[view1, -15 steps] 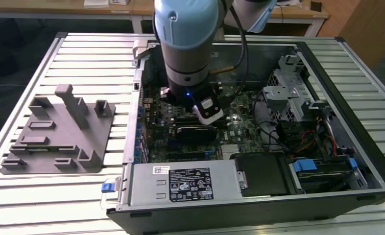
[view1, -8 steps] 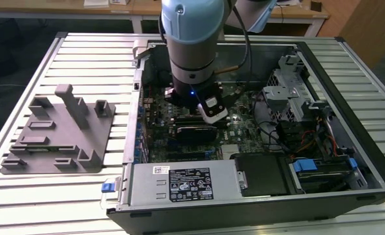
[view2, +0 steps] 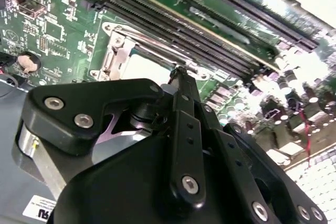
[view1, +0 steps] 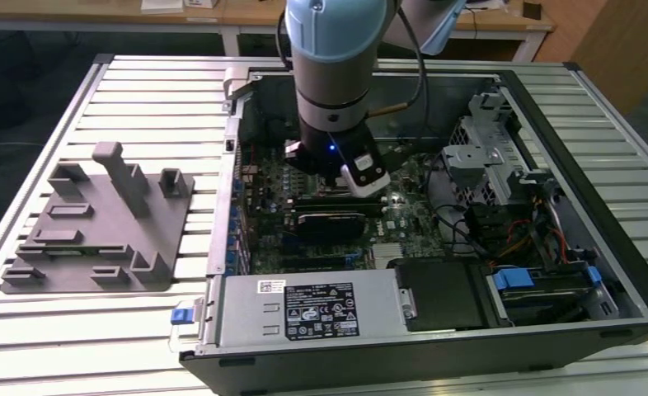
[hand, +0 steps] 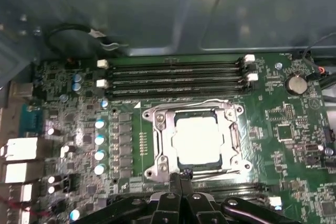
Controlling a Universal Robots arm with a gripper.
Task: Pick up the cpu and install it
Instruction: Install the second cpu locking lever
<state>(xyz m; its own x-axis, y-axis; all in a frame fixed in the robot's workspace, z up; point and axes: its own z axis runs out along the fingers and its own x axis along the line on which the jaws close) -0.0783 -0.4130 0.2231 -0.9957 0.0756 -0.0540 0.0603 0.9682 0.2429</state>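
Up close, the gripper [hand: 180,174] had its two black fingers pressed together at the tips, holding nothing. Just past those tips, the cpu [hand: 198,139] lay flat inside the socket [hand: 191,140] on the green motherboard [hand: 294,124], with the shiny metal frame around it. Behind the socket ran long dark memory slots [hand: 176,77]. In the exterior view, the arm [view1: 335,74] reached down into the open computer case [view1: 544,330], with the grey holder block [view1: 93,223] well apart on the table [view1: 148,91].
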